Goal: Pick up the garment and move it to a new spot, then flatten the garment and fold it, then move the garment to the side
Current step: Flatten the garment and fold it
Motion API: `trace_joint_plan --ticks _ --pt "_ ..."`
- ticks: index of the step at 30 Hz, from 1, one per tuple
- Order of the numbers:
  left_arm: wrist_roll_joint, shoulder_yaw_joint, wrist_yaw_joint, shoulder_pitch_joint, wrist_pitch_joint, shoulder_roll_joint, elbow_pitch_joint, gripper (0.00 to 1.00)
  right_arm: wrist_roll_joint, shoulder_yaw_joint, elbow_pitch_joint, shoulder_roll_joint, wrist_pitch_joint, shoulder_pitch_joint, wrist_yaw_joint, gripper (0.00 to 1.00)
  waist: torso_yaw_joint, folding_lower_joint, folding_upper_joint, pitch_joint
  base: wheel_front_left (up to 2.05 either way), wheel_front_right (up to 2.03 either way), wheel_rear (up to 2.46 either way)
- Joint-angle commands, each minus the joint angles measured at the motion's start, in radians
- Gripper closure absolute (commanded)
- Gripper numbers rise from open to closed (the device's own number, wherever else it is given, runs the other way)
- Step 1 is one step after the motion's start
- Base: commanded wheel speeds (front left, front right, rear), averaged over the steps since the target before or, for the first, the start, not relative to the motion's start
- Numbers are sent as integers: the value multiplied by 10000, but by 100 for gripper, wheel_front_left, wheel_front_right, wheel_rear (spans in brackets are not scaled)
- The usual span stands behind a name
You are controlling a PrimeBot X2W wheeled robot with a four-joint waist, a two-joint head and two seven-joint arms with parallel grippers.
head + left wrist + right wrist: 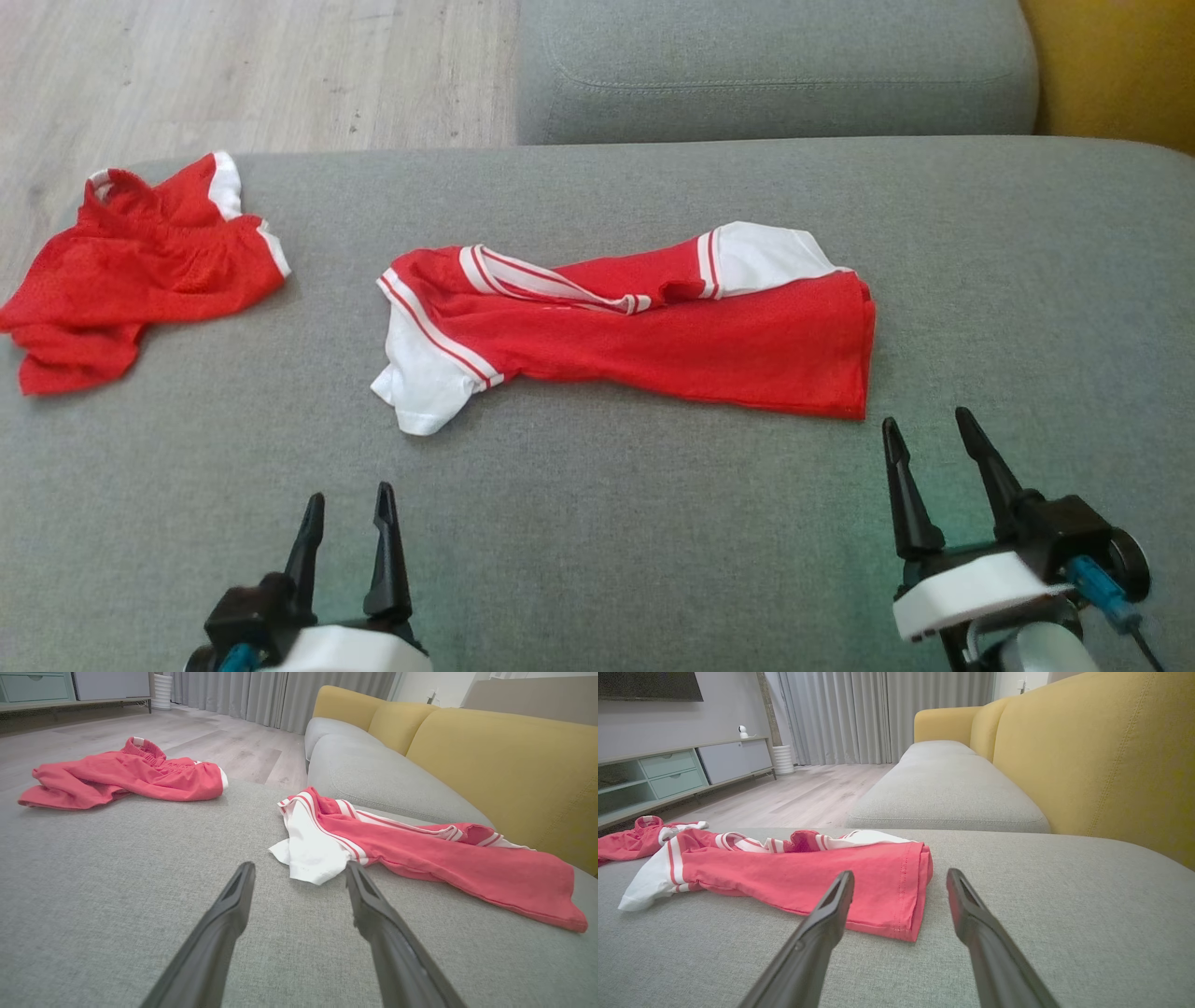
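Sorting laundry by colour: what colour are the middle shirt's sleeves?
The shirt has white sleeves edged with red stripes, clearest in the head view.

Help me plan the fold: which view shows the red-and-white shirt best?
Head view: the whole shirt from above, both sleeves. Left wrist view shows it low, foreshortened; right wrist view, mainly its hem end.

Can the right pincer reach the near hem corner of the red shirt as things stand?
Probably yes. The right pincer is open and close to the hem corner of the red shirt, with only bare grey cushion between them and nothing lying on the cloth there.
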Motion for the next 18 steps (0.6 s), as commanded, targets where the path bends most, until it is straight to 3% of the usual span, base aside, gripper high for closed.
trace_joint_plan --ticks 1,10,18 --pt "82 302 53 -245 -60 72 -305 0 35 250 -248 -37 -111 -228 -7 0 1 0 -1 4 0 0 0" --pt "250 185 57 -645 114 318 -295 0 50 150 -225 -37 -111 -324 -7 0 76 0 -1 193 0 0 0" --pt "423 182 122 -2609 1114 565 842 0 -40 281 -352 -37 -111 -656 -7 0 48 0 -1 864 0 0 0"
